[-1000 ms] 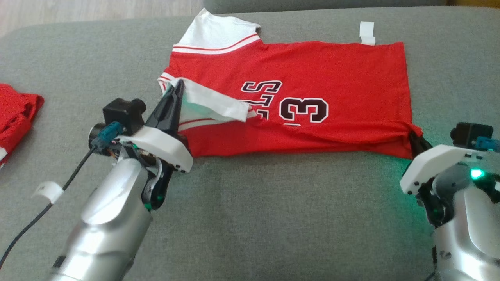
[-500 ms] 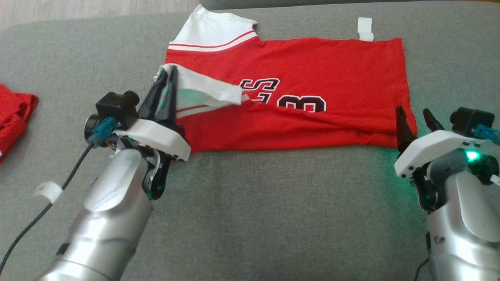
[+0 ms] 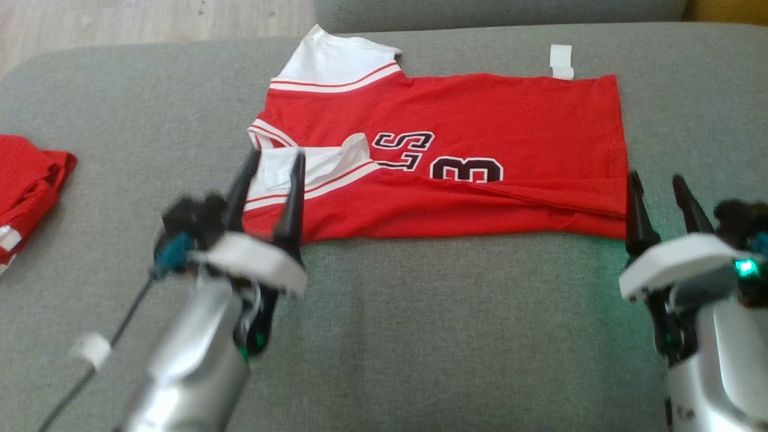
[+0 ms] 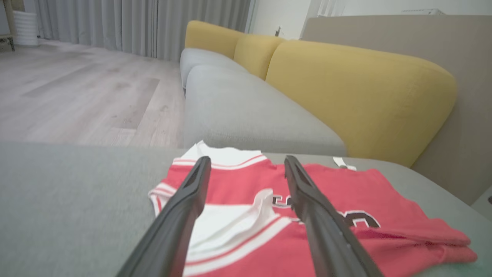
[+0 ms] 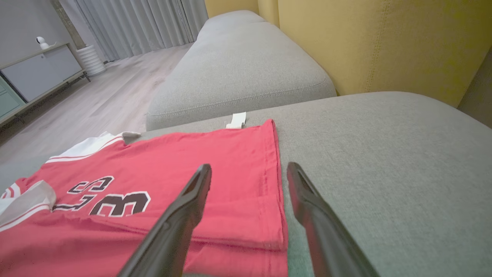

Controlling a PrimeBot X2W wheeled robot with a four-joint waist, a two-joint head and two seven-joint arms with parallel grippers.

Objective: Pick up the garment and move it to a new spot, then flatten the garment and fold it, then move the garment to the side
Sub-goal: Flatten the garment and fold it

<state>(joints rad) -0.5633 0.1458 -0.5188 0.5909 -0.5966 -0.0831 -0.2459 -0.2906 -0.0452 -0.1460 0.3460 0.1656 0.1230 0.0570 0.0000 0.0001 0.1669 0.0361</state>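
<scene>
Folding looks partly done: garment (image 3: 480, 120) lies doubled on the sofa (image 3: 420, 324) just ahead of both spread, empty tools, left tool (image 3: 275, 157) at its sleeve (image 3: 318, 163), right tool (image 3: 654, 176) at its hem (image 3: 621, 144); further folds and the side move remain.

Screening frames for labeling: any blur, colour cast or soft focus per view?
Head view: left gripper motion-blurred; green lamp glow tints the sofa cushion by the right gripper. Left wrist view: jersey soft and washed out. Right wrist view: sharpest, even light.
</scene>
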